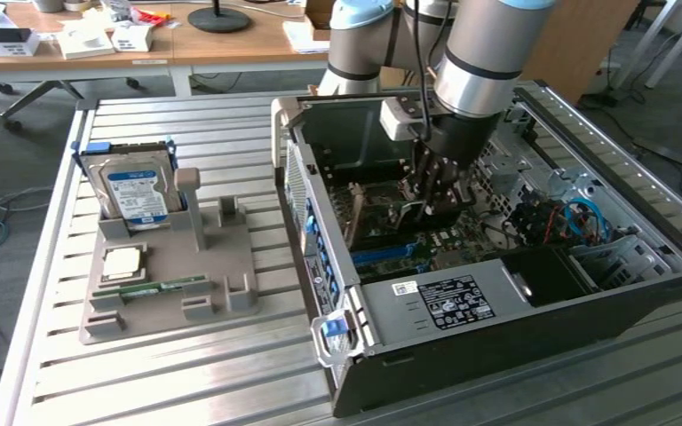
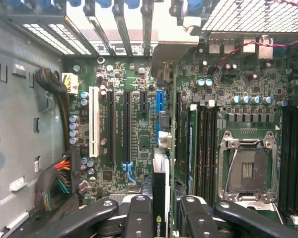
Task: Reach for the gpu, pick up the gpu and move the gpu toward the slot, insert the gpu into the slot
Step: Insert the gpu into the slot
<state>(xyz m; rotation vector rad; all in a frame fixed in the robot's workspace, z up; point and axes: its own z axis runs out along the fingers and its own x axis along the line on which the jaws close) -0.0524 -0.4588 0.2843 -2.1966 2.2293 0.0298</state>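
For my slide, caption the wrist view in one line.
Gripper holds the gpu edge-on above the motherboard, beside its blue slot.

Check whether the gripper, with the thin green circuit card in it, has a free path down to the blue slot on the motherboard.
Probably yes. The gripper holds the thin green circuit card edge-down just over the blue slot, with nothing visible between them.

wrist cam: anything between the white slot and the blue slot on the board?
Yes. In the wrist view, two long black slots and a short black one lie between the white slot and the blue slot.
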